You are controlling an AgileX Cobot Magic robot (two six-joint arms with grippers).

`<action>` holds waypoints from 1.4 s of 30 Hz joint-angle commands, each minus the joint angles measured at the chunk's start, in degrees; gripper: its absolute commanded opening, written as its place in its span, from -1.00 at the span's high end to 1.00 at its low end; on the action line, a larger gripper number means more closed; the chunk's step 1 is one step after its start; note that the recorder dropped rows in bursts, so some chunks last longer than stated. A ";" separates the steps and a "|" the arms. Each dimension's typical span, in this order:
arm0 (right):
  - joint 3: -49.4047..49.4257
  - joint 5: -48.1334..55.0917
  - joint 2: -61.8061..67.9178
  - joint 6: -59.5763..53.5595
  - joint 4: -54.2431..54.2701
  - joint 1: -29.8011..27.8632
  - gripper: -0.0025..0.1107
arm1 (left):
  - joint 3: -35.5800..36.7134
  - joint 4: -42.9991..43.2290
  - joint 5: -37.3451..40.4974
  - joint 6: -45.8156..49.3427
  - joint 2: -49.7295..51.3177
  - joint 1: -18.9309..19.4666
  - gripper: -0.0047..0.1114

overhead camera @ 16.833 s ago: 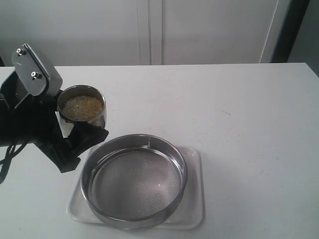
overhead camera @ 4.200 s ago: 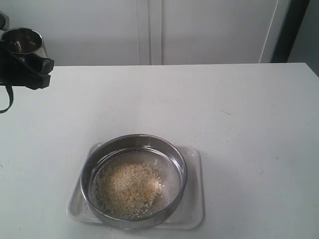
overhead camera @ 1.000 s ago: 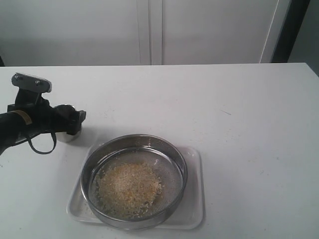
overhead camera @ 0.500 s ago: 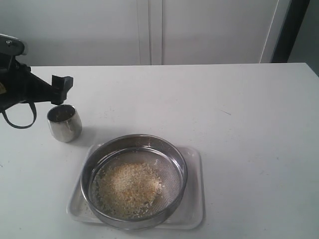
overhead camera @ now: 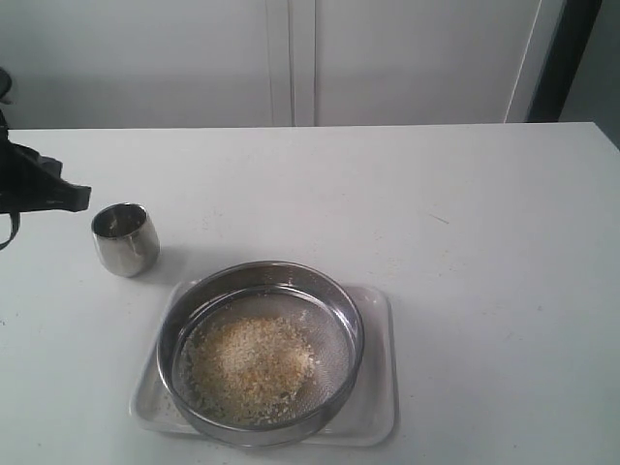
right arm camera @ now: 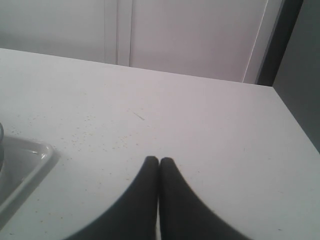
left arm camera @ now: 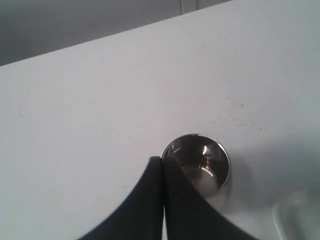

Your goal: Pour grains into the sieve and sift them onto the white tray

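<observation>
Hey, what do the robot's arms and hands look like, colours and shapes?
The left hand and right hand are each matte black, with two angular, wedge-like fingers with blunt tips. From the exterior view the left arm is black and angular, with a thin dark cable looping beneath. No markings show.

The large round sieve [overhead camera: 262, 279], with a shiny steel wall and a fine grey mesh bottom, sits upright inside the flat rectangular white plastic tray [overhead camera: 379, 392], which lies near the front of the table [overhead camera: 465, 242]. A loose heap of fine yellow and whitish grains [overhead camera: 250, 368] covers the middle of the mesh.
</observation>
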 commanded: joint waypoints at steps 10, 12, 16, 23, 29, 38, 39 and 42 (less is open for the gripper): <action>0.30 -0.35 -0.35 -0.11 0.00 0.03 0.96 | -1.22 -0.21 33.62 -1.80 -4.50 0.11 0.92; 0.30 -0.35 -0.35 -0.11 0.00 0.03 0.96 | -1.22 -0.21 34.71 -2.35 -5.32 0.11 0.92; 0.30 -0.35 -0.35 -0.11 0.00 0.03 0.96 | -1.11 0.03 35.52 -6.01 -6.83 0.11 0.92; 0.30 -0.35 -0.35 -0.11 0.00 0.03 0.96 | -1.11 1.85 37.01 -7.97 -6.83 2.62 0.92; 0.30 -0.35 -0.35 -0.11 0.00 0.03 0.96 | -1.11 -0.52 38.23 -7.97 -7.17 9.67 0.92; 0.30 -0.35 -0.35 -0.11 0.00 0.03 0.96 | -0.96 -4.31 38.12 -7.75 -7.26 9.67 0.92; 0.30 -0.35 -0.35 -0.11 0.00 0.03 0.96 | -0.69 -5.39 37.86 -7.45 -7.26 9.67 0.92; 0.30 -0.35 -0.35 -0.11 0.00 0.03 0.96 | 1.62 -7.43 35.57 -4.12 -8.53 9.67 0.92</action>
